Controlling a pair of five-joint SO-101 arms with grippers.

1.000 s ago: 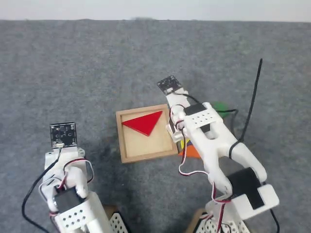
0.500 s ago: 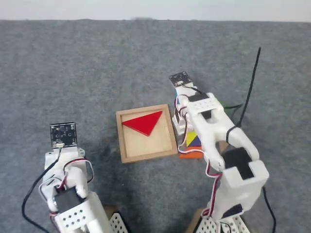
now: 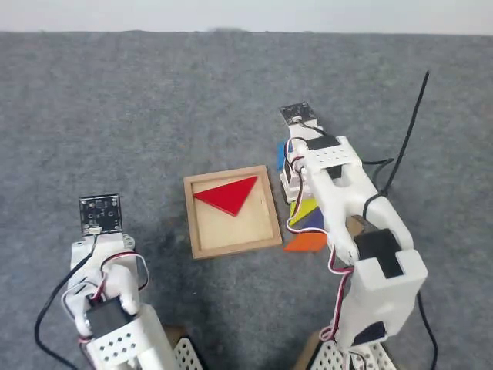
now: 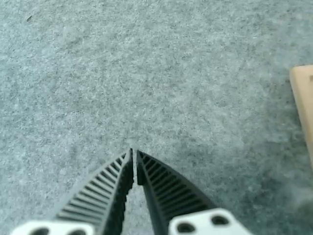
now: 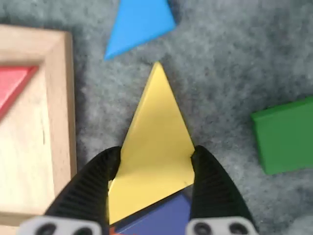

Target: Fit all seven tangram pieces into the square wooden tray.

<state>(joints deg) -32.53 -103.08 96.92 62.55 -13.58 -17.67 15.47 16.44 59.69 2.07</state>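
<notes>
The square wooden tray lies mid-table with a red triangle in its far half. Right of it lie the loose pieces: a blue triangle, a yellow triangle, a dark blue piece and an orange piece. My right gripper is open low over the yellow triangle, one finger at each of its long edges. That triangle overlaps the dark blue piece. My left gripper is shut and empty over bare carpet, near the front left.
A green piece lies beside the yellow triangle, away from the tray rim. The blue triangle sits just beyond the yellow tip. A tray corner shows in the left wrist view. Grey carpet covers the table.
The right arm has swung from the tray's right edge out over the loose pieces, uncovering the yellow, dark blue and orange ones. The left arm has not moved.
</notes>
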